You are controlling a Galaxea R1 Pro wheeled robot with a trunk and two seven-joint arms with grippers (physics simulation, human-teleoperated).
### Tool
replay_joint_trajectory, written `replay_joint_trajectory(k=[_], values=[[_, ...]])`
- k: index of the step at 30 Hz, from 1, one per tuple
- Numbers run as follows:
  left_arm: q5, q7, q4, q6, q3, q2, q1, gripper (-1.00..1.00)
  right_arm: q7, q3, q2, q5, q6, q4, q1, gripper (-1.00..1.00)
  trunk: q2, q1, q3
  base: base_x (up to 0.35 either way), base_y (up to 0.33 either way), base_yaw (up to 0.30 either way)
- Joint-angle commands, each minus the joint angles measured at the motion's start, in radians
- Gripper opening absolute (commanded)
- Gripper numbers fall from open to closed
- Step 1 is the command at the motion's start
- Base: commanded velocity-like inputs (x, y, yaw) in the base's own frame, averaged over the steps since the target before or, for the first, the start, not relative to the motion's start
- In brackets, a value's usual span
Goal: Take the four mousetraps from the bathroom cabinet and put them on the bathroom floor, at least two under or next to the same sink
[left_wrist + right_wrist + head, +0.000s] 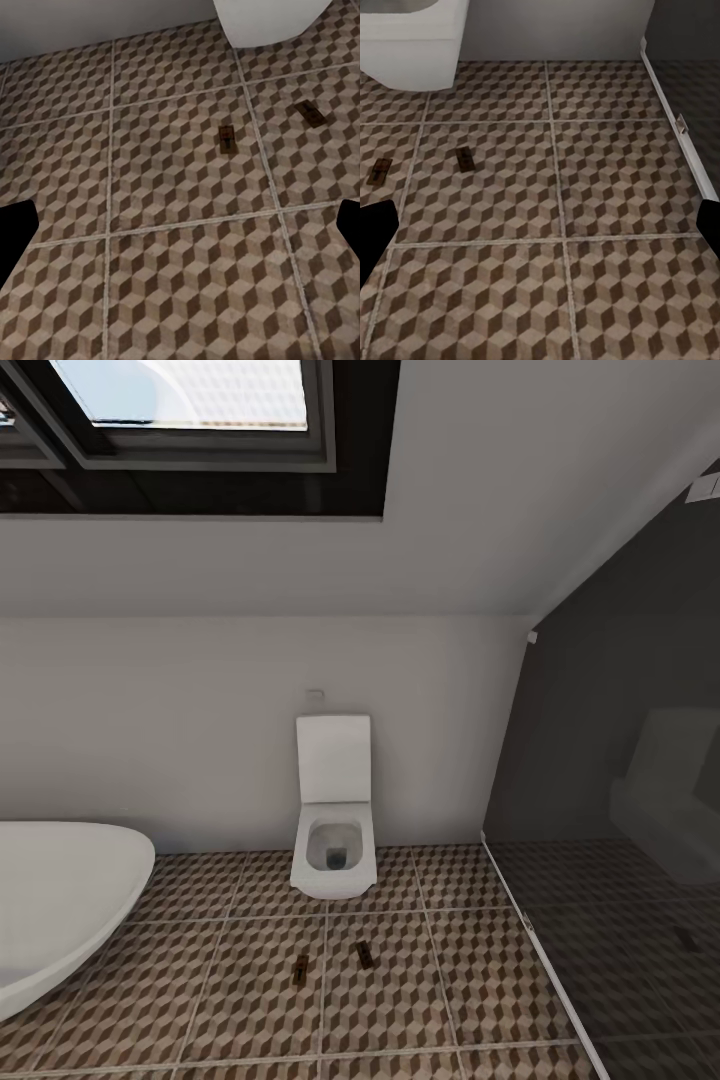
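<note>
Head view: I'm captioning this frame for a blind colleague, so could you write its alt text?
Two small mousetraps lie side by side on the cube-patterned bathroom floor, just in front of a white toilet with its lid raised against a white wall. A white bathtub's rim curves in at the left, a dark glass partition stands at the right, and a skylight sits overhead.

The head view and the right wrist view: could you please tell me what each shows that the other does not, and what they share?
Head view alone: the skylight window in the sloped ceiling, the bathtub at left, and the toilet's raised lid.

Right wrist view alone: the dark tips of the right gripper's fingers at the frame's edges, spread apart with nothing between them.

Both: two mousetraps lying apart on the bathroom floor in front of the toilet, plus the glass partition's white base rail.
</note>
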Motion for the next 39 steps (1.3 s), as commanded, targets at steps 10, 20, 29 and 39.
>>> replay_joint_trajectory(k=[10, 20, 29, 39], values=[[0.005, 0.004, 0.003, -0.005, -0.009, -0.001, -0.002, 1.00, -0.004, 0.009, 0.000, -0.005, -0.002, 0.000, -0.001, 1.00, -0.002, 0.001, -0.002, 0.000, 0.000, 0.000], [0.005, 0.004, 0.003, -0.005, -0.009, -0.001, -0.002, 1.00, -0.004, 0.009, 0.000, -0.005, -0.002, 0.000, -0.001, 1.00, -0.002, 0.001, -0.002, 0.000, 0.000, 0.000], [0.005, 0.004, 0.003, -0.005, -0.009, -0.001, -0.002, 1.00, -0.004, 0.009, 0.000, -0.005, -0.003, 0.000, -0.001, 1.00, -0.002, 0.001, -0.002, 0.000, 0.000, 0.000], [0.005, 0.004, 0.003, -0.005, -0.009, -0.001, -0.002, 1.00, -0.004, 0.009, 0.000, -0.005, -0.002, 0.000, -0.001, 1.00, -0.002, 0.001, -0.002, 0.000, 0.000, 0.000]])
